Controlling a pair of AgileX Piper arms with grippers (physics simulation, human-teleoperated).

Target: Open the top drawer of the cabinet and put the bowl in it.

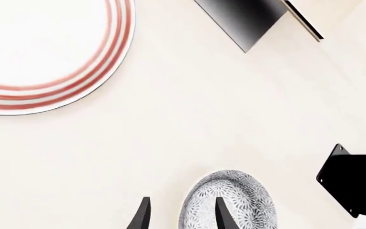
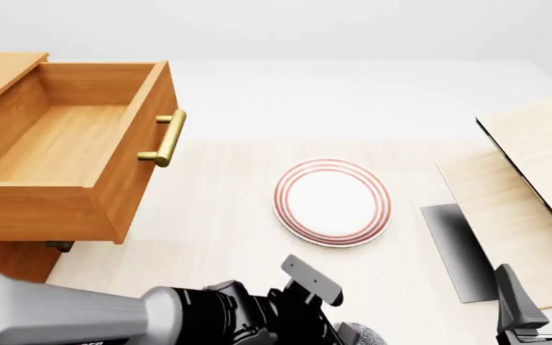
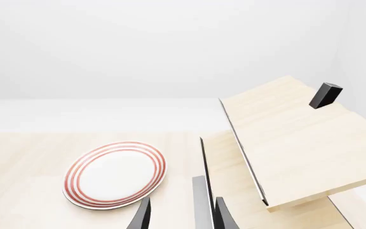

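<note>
Here the left gripper [image 1: 181, 215], jaws parted astride the rim of the bowl [image 1: 234, 202], addressed a seemingly light, rigid, slippery, breakable vessel; the right gripper [image 3: 181, 213] stood released.

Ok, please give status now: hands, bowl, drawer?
Left hand open, one finger over bowl. Right hand open, empty. Top drawer open, empty. Plate lies beyond the bowl.

Front view high behind arms; all views sharing plate [image 2: 333, 202], bowl [image 1: 228, 202] only in front and left wrist views.
</note>
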